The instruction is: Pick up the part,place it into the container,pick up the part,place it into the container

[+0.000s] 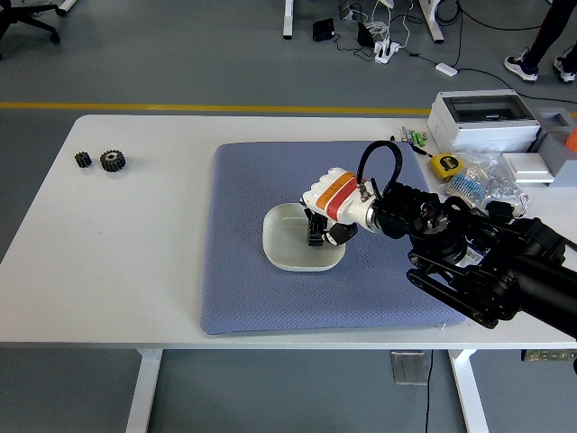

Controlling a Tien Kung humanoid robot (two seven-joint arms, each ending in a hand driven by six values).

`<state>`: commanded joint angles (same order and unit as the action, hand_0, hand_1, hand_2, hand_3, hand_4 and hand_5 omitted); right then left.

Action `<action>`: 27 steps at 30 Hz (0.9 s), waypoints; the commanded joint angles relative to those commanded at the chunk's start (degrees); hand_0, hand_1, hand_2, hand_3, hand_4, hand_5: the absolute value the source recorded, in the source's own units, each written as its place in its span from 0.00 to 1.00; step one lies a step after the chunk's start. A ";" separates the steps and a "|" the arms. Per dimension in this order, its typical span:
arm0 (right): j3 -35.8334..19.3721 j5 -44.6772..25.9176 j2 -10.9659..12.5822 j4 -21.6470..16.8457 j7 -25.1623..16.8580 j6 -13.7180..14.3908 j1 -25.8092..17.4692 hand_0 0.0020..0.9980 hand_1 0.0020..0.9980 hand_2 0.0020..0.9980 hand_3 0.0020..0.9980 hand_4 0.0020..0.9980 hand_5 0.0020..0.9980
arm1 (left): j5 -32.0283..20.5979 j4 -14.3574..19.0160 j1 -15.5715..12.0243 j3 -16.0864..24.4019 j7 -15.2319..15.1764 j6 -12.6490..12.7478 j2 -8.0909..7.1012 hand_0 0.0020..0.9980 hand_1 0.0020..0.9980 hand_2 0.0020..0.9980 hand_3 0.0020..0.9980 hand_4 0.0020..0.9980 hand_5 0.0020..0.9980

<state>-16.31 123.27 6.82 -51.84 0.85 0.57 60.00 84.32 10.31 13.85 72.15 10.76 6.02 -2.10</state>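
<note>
A shallow white bowl [287, 245] sits on the blue mat [243, 271]. My right hand [317, 231], white with an orange band, hangs over the bowl's right half with its black fingers curled down. They close on a small black part [314, 237] just above the bowl's floor. The rest of the bowl's floor shows bare. Two black gears, a small one [83, 160] and a larger one [113, 161], lie at the table's far left. The left arm is out of view.
A white box [482, 117], a yellow tape measure [442, 164] and bags of small hardware [478, 185] crowd the table's back right corner. My right forearm [469, 262] lies across the mat's right side.
</note>
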 joint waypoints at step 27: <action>0.51 -0.41 -0.89 0.82 -0.15 -0.50 1.50 0.34 0.44 0.47 0.50 0.65 0.17 | 0.39 0.00 0.89 0.21 0.03 0.04 -0.14 0.67 0.66 0.63 0.56 0.58 0.53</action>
<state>-15.80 122.86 5.93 -51.02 0.70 0.07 61.50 84.71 10.31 14.74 72.36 10.79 6.06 -2.24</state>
